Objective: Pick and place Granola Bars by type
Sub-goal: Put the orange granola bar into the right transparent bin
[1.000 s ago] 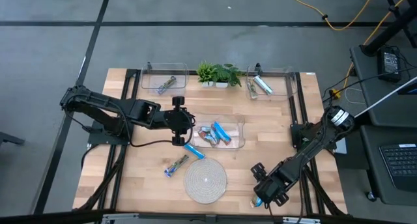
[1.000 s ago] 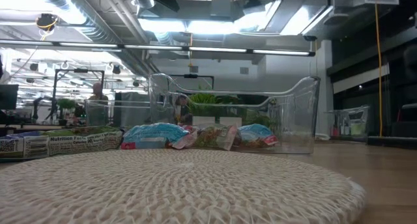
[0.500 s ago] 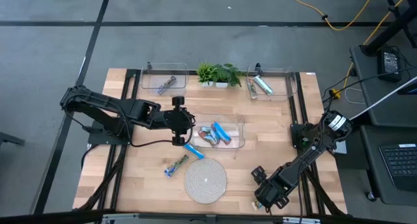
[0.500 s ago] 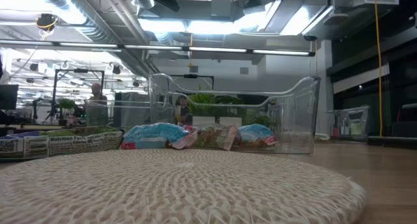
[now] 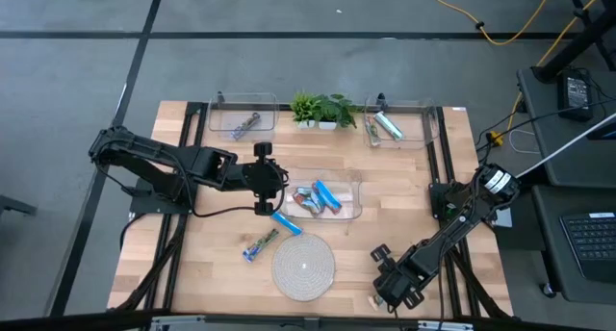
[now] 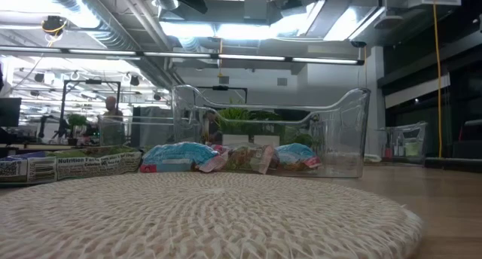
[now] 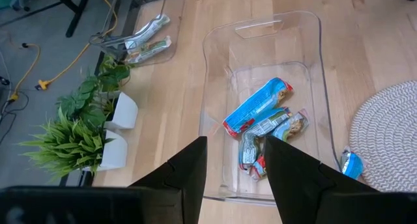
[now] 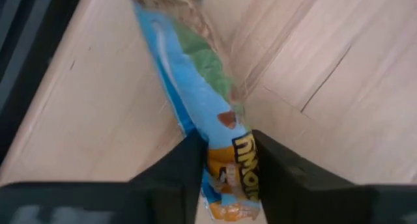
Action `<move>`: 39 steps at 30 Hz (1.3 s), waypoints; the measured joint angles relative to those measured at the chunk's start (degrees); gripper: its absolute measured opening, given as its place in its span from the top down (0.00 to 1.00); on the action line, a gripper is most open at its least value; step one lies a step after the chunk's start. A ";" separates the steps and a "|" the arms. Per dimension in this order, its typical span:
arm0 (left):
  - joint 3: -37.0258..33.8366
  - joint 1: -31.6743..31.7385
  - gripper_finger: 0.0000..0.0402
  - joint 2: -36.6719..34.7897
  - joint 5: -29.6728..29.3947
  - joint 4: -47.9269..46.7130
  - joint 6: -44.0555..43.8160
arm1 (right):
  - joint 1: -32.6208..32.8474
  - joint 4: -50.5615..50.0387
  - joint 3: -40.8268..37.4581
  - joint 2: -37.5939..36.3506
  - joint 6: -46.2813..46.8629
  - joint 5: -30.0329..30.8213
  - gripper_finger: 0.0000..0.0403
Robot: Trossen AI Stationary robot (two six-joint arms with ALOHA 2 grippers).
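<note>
A blue granola bar with orange print (image 8: 195,74) lies at the table's near right edge, and my right gripper (image 8: 227,138) (image 5: 390,294) is shut on it. My left gripper (image 7: 234,142) (image 5: 277,180) hangs open with nothing between its fingers, just left of the middle clear bin (image 5: 352,208). That bin holds several bars (image 7: 260,113). A bright blue bar (image 5: 286,222) and a blue-brown one (image 5: 260,242) lie flat on the table in front of the bin. My right gripper pinches the bar's two long sides at its orange-printed part (image 8: 231,152) between its two fingers. The fingers come down from above and stand across the bar. The bar lies flat on the wood beside the table's dark edge rail.
A round woven mat (image 5: 303,266) lies near the front, between the two arms. At the far edge stand a clear bin with one bar (image 5: 245,119), two potted plants (image 5: 322,110) and a clear bin with bars (image 5: 395,127).
My right gripper has shifted a little toward the table's near edge, onto the blue bar there, which it now mostly hides in the high view.
</note>
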 joint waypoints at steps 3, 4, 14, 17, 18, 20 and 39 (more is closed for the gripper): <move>0.00 0.02 0.64 0.00 0.01 -0.01 0.00 | 0.02 0.16 -0.02 0.04 0.00 -0.03 0.76; 0.00 0.00 0.64 0.00 -0.02 0.01 0.00 | 0.02 0.16 -0.02 0.04 0.20 -0.05 0.78; 0.00 0.00 0.64 0.00 0.01 0.02 0.00 | -1.15 -3.52 3.20 -2.80 1.29 0.35 0.89; 0.00 0.00 0.64 0.00 0.01 0.02 0.00 | -1.76 -6.18 4.67 -4.73 1.63 2.62 0.90; 0.00 0.02 0.64 0.00 -0.01 0.00 0.00 | -1.94 -6.86 5.37 -5.50 1.57 3.50 0.90; 0.00 0.01 0.64 0.00 0.01 0.01 -0.14 | -2.27 -8.88 6.91 -7.37 1.45 5.35 0.90; 0.00 0.00 0.64 0.00 0.25 -0.01 -0.97 | -18.14 -40.48 23.44 -34.86 9.93 28.47 0.90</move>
